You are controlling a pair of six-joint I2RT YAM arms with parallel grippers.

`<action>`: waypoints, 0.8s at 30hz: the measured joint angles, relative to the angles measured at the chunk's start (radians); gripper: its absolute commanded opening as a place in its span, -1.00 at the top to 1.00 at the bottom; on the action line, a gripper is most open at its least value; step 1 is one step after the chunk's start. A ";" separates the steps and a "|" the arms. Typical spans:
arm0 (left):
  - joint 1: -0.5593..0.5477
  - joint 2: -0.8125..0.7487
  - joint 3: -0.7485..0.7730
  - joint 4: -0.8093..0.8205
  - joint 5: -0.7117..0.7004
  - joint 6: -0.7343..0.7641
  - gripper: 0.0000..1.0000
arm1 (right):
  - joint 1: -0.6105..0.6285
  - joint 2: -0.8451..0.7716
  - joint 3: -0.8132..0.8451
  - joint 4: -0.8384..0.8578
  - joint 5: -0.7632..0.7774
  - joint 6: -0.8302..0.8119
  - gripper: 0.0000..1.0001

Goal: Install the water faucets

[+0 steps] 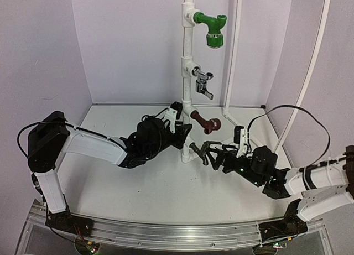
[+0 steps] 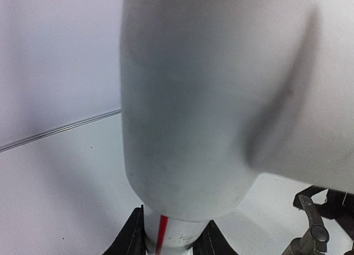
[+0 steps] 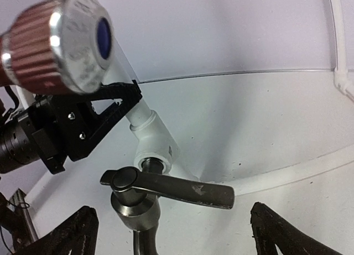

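Note:
A white upright pipe (image 1: 188, 72) carries the green faucet (image 1: 213, 28), the silver faucet (image 1: 203, 83) and the brown faucet (image 1: 206, 123). The dark grey faucet (image 1: 197, 150) sits at the lowest fitting, near the table. In the right wrist view its stem enters the white fitting (image 3: 156, 146) and its lever (image 3: 168, 188) points right. My right gripper (image 1: 213, 156) is open, its jaws (image 3: 177, 233) wide on either side of that faucet without touching it. My left gripper (image 1: 184, 134) is shut on the white pipe (image 2: 177, 155), its fingers (image 2: 133, 238) pressed against both sides.
A thin white tube (image 1: 310, 72) leans up the right wall, and another (image 1: 233, 50) stands behind the pipe. The brown faucet (image 3: 55, 42) hangs close above my right gripper. The dark faucet (image 2: 312, 233) shows at the lower right of the left wrist view.

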 measured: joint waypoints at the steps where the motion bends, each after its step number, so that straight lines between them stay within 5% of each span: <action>1: 0.000 -0.001 0.000 -0.004 0.001 -0.001 0.93 | -0.001 -0.050 0.009 -0.076 0.000 -0.026 -0.96; 12: 0.001 -0.044 -0.009 -0.105 0.019 -0.071 -0.03 | 0.000 -0.418 0.256 -0.886 0.116 -0.118 -0.97; 20: 0.001 -0.130 -0.071 -0.274 0.034 -0.153 -0.82 | 0.000 -0.468 0.350 -1.103 0.185 -0.133 -0.96; 24: 0.001 -0.248 -0.124 -0.315 0.045 -0.187 -0.94 | 0.000 -0.500 0.372 -1.166 0.220 -0.137 -0.96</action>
